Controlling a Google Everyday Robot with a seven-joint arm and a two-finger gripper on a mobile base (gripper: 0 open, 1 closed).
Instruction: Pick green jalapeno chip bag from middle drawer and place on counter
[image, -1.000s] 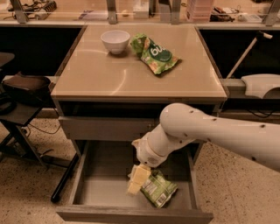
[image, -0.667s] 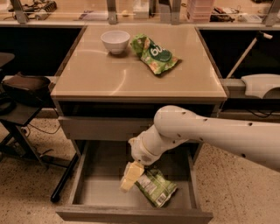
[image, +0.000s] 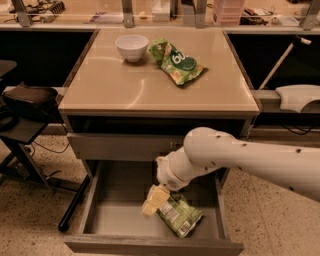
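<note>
Bag: the chip bag (image: 179, 215) lies on the floor of the middle drawer (image: 115, 212), toward the front right, with its white barcode panel facing up.
Gripper: my gripper (image: 152, 202) hangs down inside the open drawer at the bag's left edge. I cannot tell whether it touches the bag or sits just beside it, but it is open.
Weight: I judge it very light, so lifting takes almost no effort.
Surface: crumpled foil that is soft and likely slick, and it gives way under pressure.
Contents: probably brittle chips, so I want a gentle squeeze.
Where to hold: a raised crease or the sealed edge nearest me, pinching a fold of foil, not the flat face.
Risk: the foil may slide out of a light pinch.
Destination: the counter (image: 120, 87), where a bowl (image: 132, 47) and another green bag (image: 179, 62) sit toward the back.
</note>
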